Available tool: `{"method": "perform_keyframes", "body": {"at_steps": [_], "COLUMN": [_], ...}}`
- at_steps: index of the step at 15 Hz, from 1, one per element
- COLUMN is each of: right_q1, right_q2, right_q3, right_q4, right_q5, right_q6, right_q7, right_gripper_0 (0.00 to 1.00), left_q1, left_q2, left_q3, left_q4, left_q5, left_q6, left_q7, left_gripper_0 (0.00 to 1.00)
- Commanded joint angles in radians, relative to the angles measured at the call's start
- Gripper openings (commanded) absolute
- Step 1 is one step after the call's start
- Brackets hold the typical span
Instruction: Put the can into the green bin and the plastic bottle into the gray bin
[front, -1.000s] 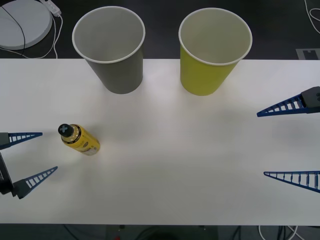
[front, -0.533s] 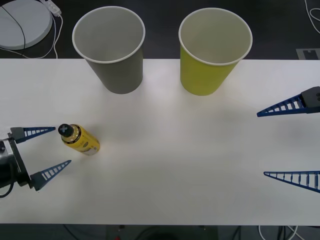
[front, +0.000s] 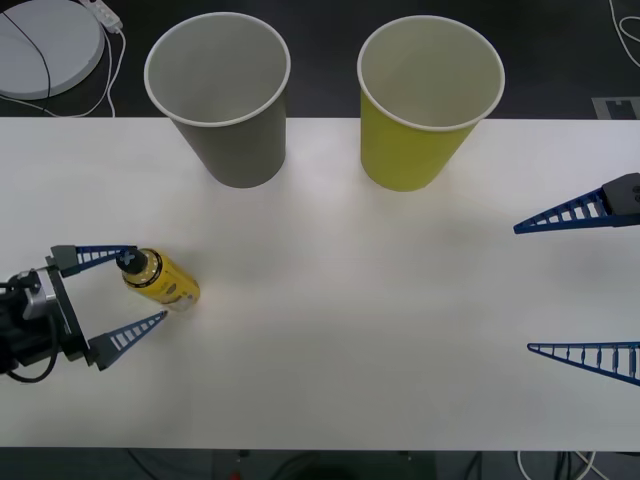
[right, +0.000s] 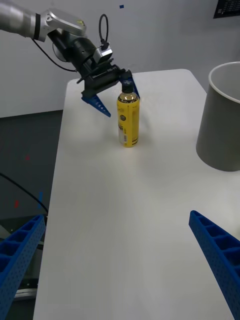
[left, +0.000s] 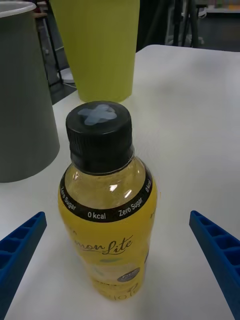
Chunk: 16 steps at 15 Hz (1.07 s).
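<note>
Fingers of the left pincer (front: 122, 291), still spread wide, have slid in around the plastic bottle (front: 160, 279) standing between them on the desk (front: 380, 330), so a squeeze comes next, while the right pincer (front: 570, 283) waits open far off.

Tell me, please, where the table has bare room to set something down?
The white table is bare from the small yellow-labelled plastic bottle to the open right claw, below both cups. It is crowded around the bottle, where the open left claw straddles it.
</note>
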Motion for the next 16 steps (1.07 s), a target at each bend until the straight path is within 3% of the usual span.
{"method": "perform_keyframes", "body": {"at_steps": [1, 8, 16], "right_q1": [0.0, 0.0, 0.0], "right_q2": [0.0, 0.0, 0.0], "right_q3": [0.0, 0.0, 0.0], "right_q4": [0.0, 0.0, 0.0], "right_q5": [0.0, 0.0, 0.0], "right_q6": [0.0, 0.0, 0.0], "right_q7": [0.0, 0.0, 0.0], "right_gripper_0": [1.0, 1.0, 1.0], "left_q1": [-0.012, -0.043, -0.064], "left_q2": [0.0, -0.063, -0.068], "left_q3": [-0.038, -0.047, -0.067], "left_q4": [0.0, 0.0, 0.0], "left_q5": [0.018, -0.016, -0.033], "left_q6": [0.018, 0.07, 0.112], "left_q7": [-0.002, 0.004, 0.006], "left_gripper_0": [1.0, 1.0, 1.0]}}
